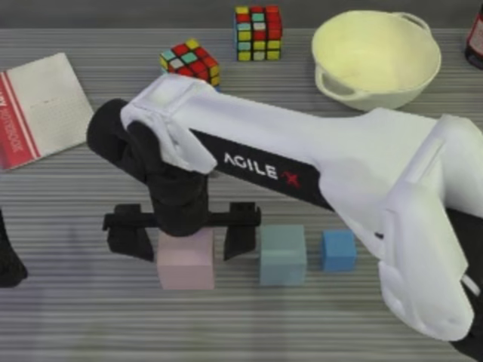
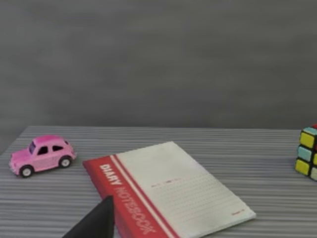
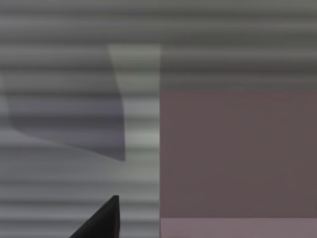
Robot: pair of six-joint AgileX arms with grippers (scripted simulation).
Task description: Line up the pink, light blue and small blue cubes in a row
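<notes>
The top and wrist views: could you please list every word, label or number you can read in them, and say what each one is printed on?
"AGILE X": on the white right arm, top view.
"DIARY NOTEBOOK": on the red band of the notebook, left wrist view.
Small red print on the notebook's white cover: too small to read.
Bottle at the table's far right edge: label not readable.
Right wrist view: no text.
</notes>
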